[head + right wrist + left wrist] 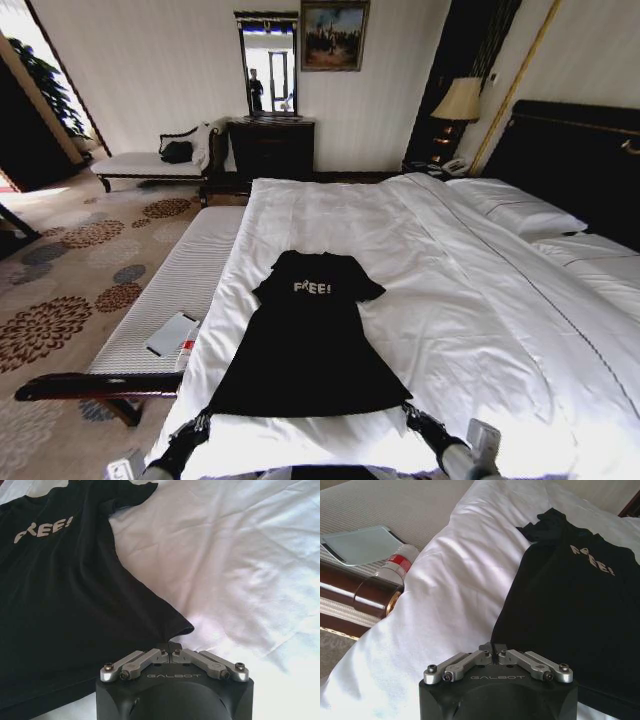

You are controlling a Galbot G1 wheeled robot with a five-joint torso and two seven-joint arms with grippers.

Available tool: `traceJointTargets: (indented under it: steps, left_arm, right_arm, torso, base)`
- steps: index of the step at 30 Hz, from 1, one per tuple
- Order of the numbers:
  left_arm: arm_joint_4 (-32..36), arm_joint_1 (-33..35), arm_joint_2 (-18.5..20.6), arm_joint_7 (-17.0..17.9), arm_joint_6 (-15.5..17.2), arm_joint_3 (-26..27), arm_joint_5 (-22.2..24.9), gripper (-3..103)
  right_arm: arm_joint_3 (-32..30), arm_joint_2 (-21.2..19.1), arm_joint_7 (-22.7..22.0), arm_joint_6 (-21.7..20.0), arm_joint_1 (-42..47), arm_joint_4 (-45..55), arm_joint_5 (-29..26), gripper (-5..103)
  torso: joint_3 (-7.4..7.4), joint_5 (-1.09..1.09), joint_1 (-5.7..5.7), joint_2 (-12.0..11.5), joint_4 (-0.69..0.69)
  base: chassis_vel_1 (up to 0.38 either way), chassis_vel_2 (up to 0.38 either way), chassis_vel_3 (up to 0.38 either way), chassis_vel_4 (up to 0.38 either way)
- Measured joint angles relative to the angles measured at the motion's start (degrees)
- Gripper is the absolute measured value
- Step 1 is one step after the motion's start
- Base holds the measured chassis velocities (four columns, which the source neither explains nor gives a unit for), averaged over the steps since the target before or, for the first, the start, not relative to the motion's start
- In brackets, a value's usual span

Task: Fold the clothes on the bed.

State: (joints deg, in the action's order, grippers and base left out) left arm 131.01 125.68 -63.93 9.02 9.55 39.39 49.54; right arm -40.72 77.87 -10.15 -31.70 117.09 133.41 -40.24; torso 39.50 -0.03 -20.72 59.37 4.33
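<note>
The clothes, one black T-shirt [308, 345] with white "FREE!" lettering, lie spread flat and face up on the bed's white duvet [450, 300], collar away from me. My left gripper [200, 420] is at the near left hem corner, its fingers shut together on the fabric edge [492, 651]. At the near right hem corner, my right gripper [412, 412] is likewise shut on the shirt's corner [170, 651]. Both sleeves lie flat and spread out to the sides.
A white-cushioned dark-framed bench [175, 290] runs along the bed's left side, holding a flat grey pad [171, 334] and a red-and-white bottle [187, 352]. Pillows [520, 210] and the dark headboard [580, 160] are at the right. Open duvet lies right of the shirt.
</note>
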Motion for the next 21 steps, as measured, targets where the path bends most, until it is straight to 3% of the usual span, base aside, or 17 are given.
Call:
traceJointTargets:
  steps: [21]
  left_arm:
    - [0.51, 4.06, -0.17, 0.57, -0.88, -0.26, -1.06, 1]
  right_arm:
    - [1.89, 1.74, -1.11, -1.42, 3.75, 2.25, 3.11, 0]
  torso:
    - [0.00, 0.00, 0.00, 0.00, 0.02]
  base:
    - [0.000, 0.000, 0.000, 0.000]
